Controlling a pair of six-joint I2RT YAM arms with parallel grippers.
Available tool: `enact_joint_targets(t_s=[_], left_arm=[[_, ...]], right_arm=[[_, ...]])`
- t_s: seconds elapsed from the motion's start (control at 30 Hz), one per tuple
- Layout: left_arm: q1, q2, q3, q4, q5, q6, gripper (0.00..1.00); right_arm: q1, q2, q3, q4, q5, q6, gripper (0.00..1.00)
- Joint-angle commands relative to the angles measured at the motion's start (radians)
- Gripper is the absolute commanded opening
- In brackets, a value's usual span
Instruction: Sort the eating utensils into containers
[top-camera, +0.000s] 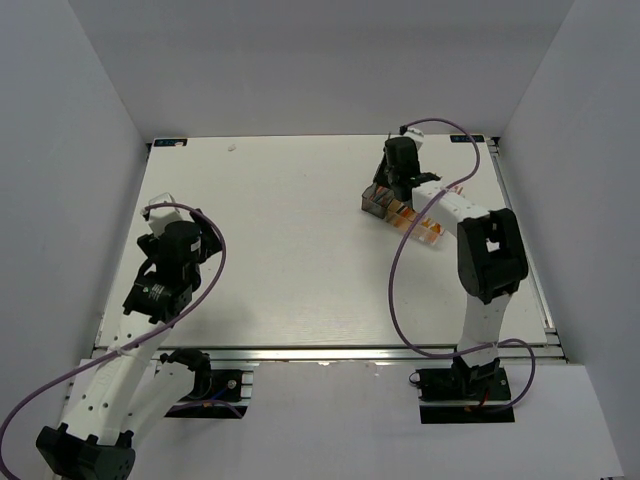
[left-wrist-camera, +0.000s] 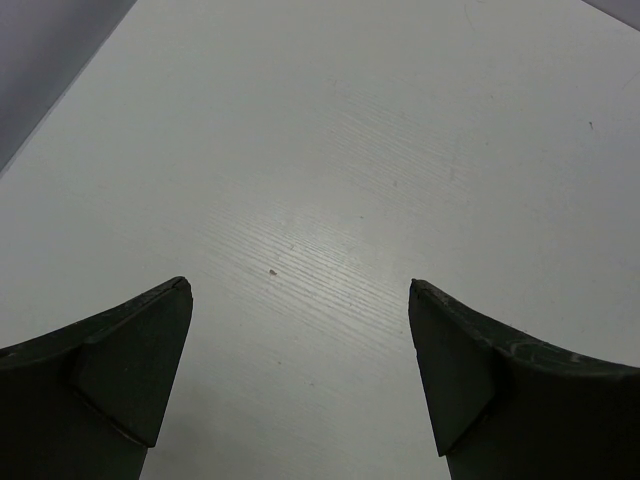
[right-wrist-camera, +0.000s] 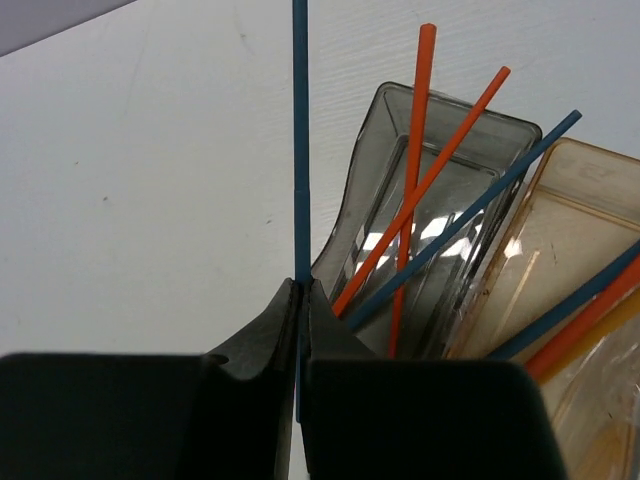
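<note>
My right gripper (right-wrist-camera: 302, 285) is shut on a thin dark blue stick (right-wrist-camera: 301, 120) that runs straight out past its fingertips, just left of the smoky grey bin (right-wrist-camera: 430, 215). That bin holds two orange sticks (right-wrist-camera: 412, 180) and a blue stick (right-wrist-camera: 480, 205). The amber bin (right-wrist-camera: 560, 260) beside it holds blue and orange utensils (right-wrist-camera: 590, 310). In the top view the right gripper (top-camera: 398, 185) hovers over the row of bins (top-camera: 405, 215) at the back right. My left gripper (left-wrist-camera: 300, 300) is open and empty over bare table; in the top view it (top-camera: 165, 215) sits at the left.
White walls close in the table (top-camera: 290, 250) on three sides. The right arm's purple cable (top-camera: 395, 270) loops over the table right of centre.
</note>
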Motion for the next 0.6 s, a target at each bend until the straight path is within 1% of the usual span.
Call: enact_joint_targets(t_s=[0.0,0.13,0.47,0.5,0.53,0.57], left_arm=[[0.005,0.001,0.001,0.009,0.014,0.011,0.98],[0.005,-0.001,0.0,0.01,0.019,0.012,0.98],[0.005,0.002,0.0,0.013,0.031,0.017,0.98],[0.005,0.004,0.0,0.013,0.031,0.017,0.98],[0.005,0.002,0.0,0.013,0.031,0.017,0.98],[0.005,0.001,0.0,0.013,0.03,0.017,0.98]], right_arm=[[-0.012,0.049,0.087,0.011,0.099,0.04,0.0],[-0.015,0.103,0.121,0.019,0.151,0.026,0.0],[-0.03,0.169,0.138,0.01,0.126,0.019,0.0],[-0.03,0.175,0.143,0.007,0.122,0.02,0.02],[-0.028,0.175,0.143,0.005,0.114,0.019,0.11],[-0.028,0.175,0.143,0.002,0.11,0.023,0.18]])
